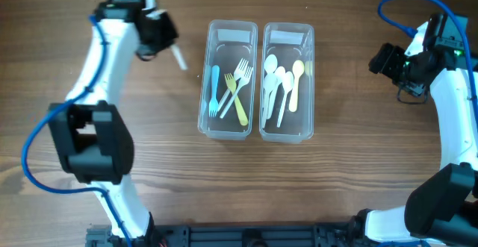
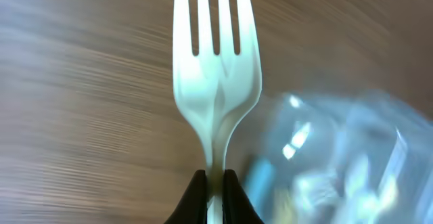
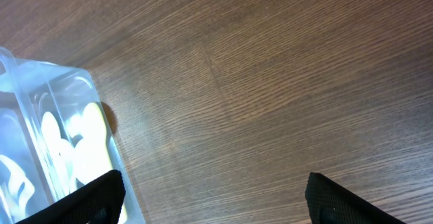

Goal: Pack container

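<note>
Setting: a brown wood-grain counter (image 1: 351,165) seen from above, with a robot arm at each side and two containers in the middle.

Left claw: the left claw (image 1: 166,44) sits near the far edge of the counter, to the left of the containers. It is closed on the handle of a white plastic fork (image 1: 179,57).

Fork: in the left wrist view the white plastic fork (image 2: 216,82) fills the middle of the frame. Its tines point away from the left claw (image 2: 215,183), and both black fingers pinch its narrow stem. It is outside the containers, near the far left corner of the fork container. It is held clear of the counter.

Fork container: a clear rectangular plastic container (image 1: 231,27), the left of the pair, holds a blue fork, two white forks and a yellow fork lying lengthwise and overlapping. In the left wrist view it is a blurred shape at lower right (image 2: 338,163).

Spoon container: a second clear rectangular plastic container (image 1: 287,29) touches the first on its right side. It holds several white spoons and a pale yellow spoon.

Right claw: the right claw (image 1: 379,59) is well to the right of the containers. In the right wrist view the right claw (image 3: 213,193) is spread wide with nothing between its fingers. The corner of the spoon container (image 3: 61,88) shows at the left edge.
</note>
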Robot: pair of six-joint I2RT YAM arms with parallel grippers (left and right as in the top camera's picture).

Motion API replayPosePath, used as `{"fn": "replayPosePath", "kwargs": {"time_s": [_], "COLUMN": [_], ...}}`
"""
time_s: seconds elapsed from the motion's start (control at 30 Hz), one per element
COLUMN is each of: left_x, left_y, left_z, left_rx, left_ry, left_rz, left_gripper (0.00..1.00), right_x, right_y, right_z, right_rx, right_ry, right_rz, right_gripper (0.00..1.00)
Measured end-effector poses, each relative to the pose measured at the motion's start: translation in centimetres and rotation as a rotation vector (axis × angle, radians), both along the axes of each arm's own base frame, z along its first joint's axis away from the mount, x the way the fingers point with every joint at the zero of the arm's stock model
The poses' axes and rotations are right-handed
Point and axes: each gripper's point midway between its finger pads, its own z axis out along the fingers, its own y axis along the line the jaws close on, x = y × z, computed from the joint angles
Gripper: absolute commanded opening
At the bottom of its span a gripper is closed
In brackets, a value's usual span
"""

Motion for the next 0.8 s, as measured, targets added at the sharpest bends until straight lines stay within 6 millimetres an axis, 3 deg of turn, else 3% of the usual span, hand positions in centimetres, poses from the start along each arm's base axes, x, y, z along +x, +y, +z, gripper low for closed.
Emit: {"fn": "replayPosePath", "kwargs": {"time_s": [0.13, 0.23, 0.27, 0.33, 0.47, 0.57, 0.63, 0.67, 0.73, 0.8], "left_x": [-3.7, -6.3, -6.5, -6.4, -5.5, -4.7, -4.1, -3.8, -3.1, -2.1], "left_y": [-12.5, -17.4, -17.7, -17.4, -15.1, -13.6, -13.0, -12.5, -10.8, -7.7], "left_z": [0.9, 0.6, 0.6, 0.1, -0.4, -0.4, 0.0, 0.2, 0.9, 1.7], "left_rx": [0.029, 0.114, 0.133, 0.179, 0.215, 0.228, 0.225, 0.223, 0.215, 0.211], "left_ry": [-0.046, -0.078, -0.084, -0.092, -0.08, -0.084, -0.099, -0.104, -0.111, -0.116], "left_rz": [-0.385, -0.559, -0.571, -0.58, -0.538, -0.501, -0.482, -0.466, -0.409, -0.327], "left_gripper": [0.05, 0.21, 0.23, 0.31, 0.36, 0.37, 0.38, 0.38, 0.38, 0.38], "right_x": [0.0, 0.0, 0.0, 0.0, 0.1, 1.1, 2.0, 2.4, 2.8, 2.9], "right_y": [0.0, 0.0, 0.0, 0.0, 0.3, 2.1, 4.7, 6.1, 8.2, 9.6], "right_z": [0.0, 0.0, 0.0, 0.0, 0.1, 0.7, 0.9, 0.3, -2.2, -5.4], "right_rx": [0.0, 0.0, 0.0, -0.001, 0.013, 0.094, 0.132, 0.139, 0.154, 0.172], "right_ry": [0.0, 0.0, 0.0, 0.0, -0.005, -0.062, -0.089, -0.081, -0.022, 0.053], "right_rz": [0.0, 0.0, 0.0, 0.002, 0.013, 0.067, 0.146, 0.185, 0.239, 0.265], "right_gripper": [0.85, 0.85, 0.82, 0.78, 0.74, 0.51, 0.39, 0.36, 0.14, 0.14]}}
